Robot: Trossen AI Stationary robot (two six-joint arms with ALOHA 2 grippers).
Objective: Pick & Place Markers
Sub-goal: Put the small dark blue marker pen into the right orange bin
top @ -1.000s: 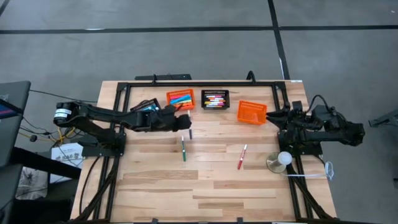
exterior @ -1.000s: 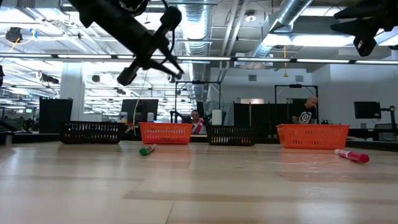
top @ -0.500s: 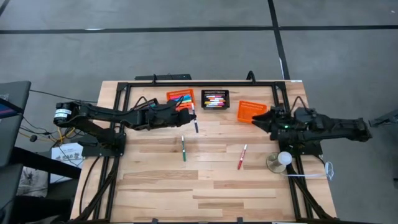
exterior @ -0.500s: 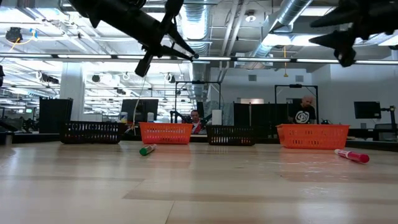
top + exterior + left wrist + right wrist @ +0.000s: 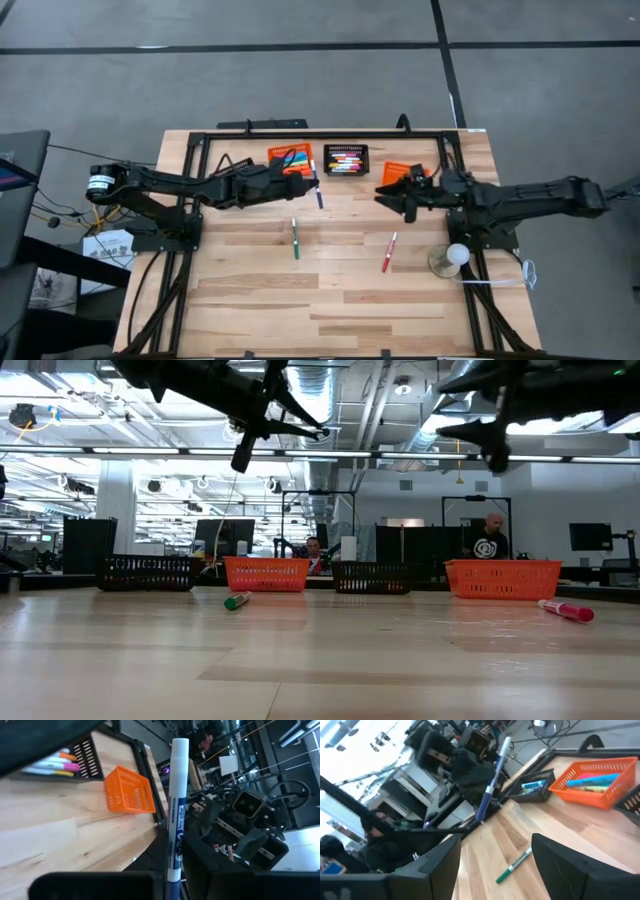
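My left gripper (image 5: 309,186) is shut on a marker with a blue cap and white barrel (image 5: 316,185), high above the table in front of the orange basket (image 5: 290,157). The marker also shows in the left wrist view (image 5: 176,805) and the right wrist view (image 5: 492,780). My right gripper (image 5: 388,197) is open and empty in the air, beside the right orange basket (image 5: 407,176). A green marker (image 5: 295,238) and a red marker (image 5: 389,252) lie flat on the table. My left gripper holds the marker at about the middle of its barrel (image 5: 316,188). The fingers come level from the table's left and lie across it. The marker is lifted clear, white end toward the far edge. The fingertips themselves are hidden in the wrist view.
A black basket of markers (image 5: 346,158) stands between the two orange baskets. Another black basket (image 5: 232,165) is partly hidden under my left arm. A small lamp-like stand (image 5: 452,258) sits at the right edge. People sit in the room behind the table (image 5: 490,540).
My left gripper has risen and gone toward the table's right and far edge with the marker, nearer the left orange basket. My right gripper has swung from the table's right edge toward its middle, past the right orange basket.
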